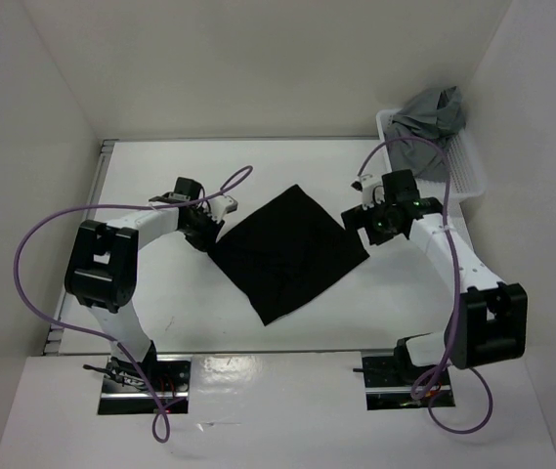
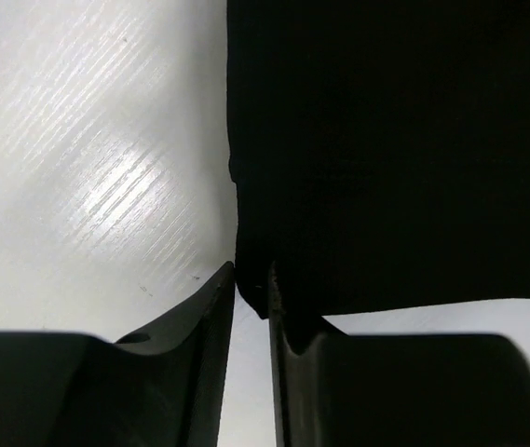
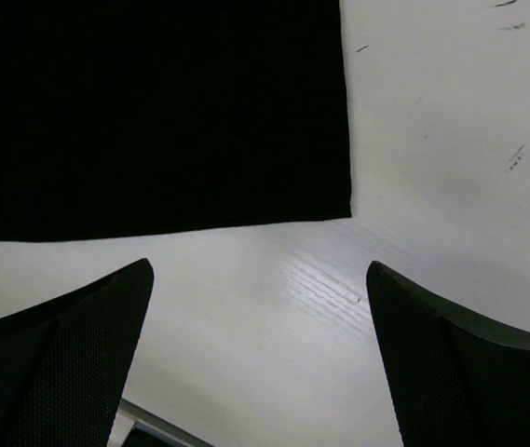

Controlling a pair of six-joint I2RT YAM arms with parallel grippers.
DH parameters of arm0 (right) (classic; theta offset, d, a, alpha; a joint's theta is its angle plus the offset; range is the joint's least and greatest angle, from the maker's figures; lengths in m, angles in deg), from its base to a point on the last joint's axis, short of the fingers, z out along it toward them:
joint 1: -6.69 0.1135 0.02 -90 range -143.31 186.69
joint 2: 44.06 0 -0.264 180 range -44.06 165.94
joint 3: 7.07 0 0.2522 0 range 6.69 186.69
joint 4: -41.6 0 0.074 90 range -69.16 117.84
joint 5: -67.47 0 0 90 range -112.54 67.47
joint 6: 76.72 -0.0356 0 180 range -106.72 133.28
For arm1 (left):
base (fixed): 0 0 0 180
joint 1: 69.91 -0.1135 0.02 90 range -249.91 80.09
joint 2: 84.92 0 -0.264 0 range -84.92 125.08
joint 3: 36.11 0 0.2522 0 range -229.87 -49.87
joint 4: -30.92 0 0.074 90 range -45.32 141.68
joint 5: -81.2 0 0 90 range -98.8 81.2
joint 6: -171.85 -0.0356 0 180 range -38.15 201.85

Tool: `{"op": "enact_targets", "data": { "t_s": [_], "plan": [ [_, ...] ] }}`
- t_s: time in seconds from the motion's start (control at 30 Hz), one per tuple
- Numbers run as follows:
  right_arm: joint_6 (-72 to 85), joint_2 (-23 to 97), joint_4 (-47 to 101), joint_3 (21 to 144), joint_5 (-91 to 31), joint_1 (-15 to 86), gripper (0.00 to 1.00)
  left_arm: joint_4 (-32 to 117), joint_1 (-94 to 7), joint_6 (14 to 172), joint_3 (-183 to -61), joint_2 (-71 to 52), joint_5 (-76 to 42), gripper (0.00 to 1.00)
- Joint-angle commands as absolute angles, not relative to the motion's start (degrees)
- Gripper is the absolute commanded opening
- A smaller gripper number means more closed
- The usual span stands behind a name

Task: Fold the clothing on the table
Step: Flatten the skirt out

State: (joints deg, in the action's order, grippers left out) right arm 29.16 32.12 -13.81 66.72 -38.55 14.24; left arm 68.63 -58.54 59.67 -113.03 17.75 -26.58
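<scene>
Here the left gripper [image 2: 251,279] pinches the cloth [image 1: 289,252] corner on the table [image 1: 160,166]; the right gripper [image 3: 257,270] hovers wide open beside it.

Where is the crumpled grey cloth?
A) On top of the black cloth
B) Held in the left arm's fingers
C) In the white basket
C: the top view shows the grey cloth bunched up in the white basket at the far right corner of the table, well apart from the black cloth lying flat in the middle.
</scene>
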Motion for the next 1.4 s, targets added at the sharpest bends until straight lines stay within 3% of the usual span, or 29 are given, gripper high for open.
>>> {"op": "enact_targets", "data": {
  "t_s": [0.0, 0.2, 0.37, 0.93, 1.1, 1.37],
  "plan": [
    [27.4, 34.3, -10.2, 69.5, -33.4, 17.8, 0.99, 68.8, -58.0, 60.1, -114.5, 18.2, -25.2, 0.24],
    [25.6, 34.9, -7.0, 65.2, -23.6, 25.5, 0.99, 69.8, -58.0, 61.3, -114.5, 17.6, -23.5, 0.21],
    [25.0, 39.3, -7.0, 64.7, -22.4, 28.4, 0.99, 70.3, -58.0, 61.8, -115.0, 17.6, -23.0, 0.21],
    [22.7, 52.9, -3.8, 66.5, -19.5, 29.5, 0.99, 70.9, -58.0, 62.9, -115.6, 20.3, -21.2, 0.12],
    [21.5, 55.9, -3.3, 67.1, -17.8, 29.5, 0.95, 72.7, -58.0, 63.4, -116.8, 21.4, -21.2, 0.09],
    [20.4, 59.4, 0.0, 68.3, -9.5, 29.5, 0.95, 75.2, -58.0, 65.3, -117.8, 22.7, -19.6, 0.08]
  ]
}}
